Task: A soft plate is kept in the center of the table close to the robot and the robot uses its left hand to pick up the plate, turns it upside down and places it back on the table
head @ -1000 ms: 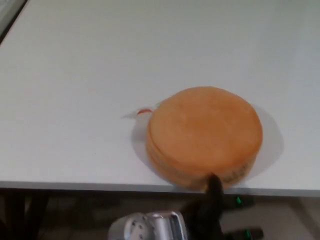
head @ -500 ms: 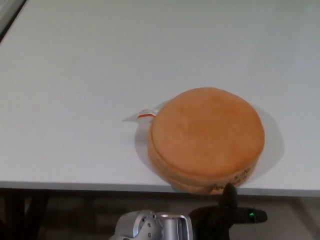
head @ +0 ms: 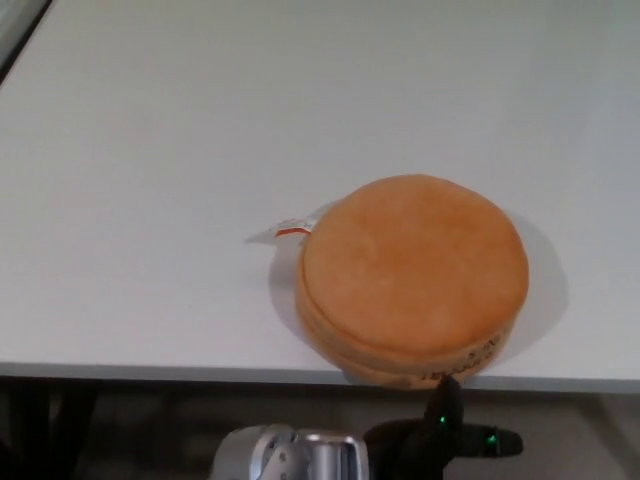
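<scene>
orange soft plate (head: 413, 277) lies flat on the white table (head: 150, 180), just beyond the left hand (head: 437, 437), which holds nothing, fingers apart below the near edge, likely released.

Head view soft overall — mild blur, edges of everything slightly smeared. Table (head: 150, 150) evenly bright, near washed out, no hard glare spots. Plate (head: 414, 280) casts a faint diffuse shadow to its right and left, so light comes from above and is spread out. Below the table edge it is dim — hand (head: 440, 440) nearly black, small green lights glowing.
</scene>
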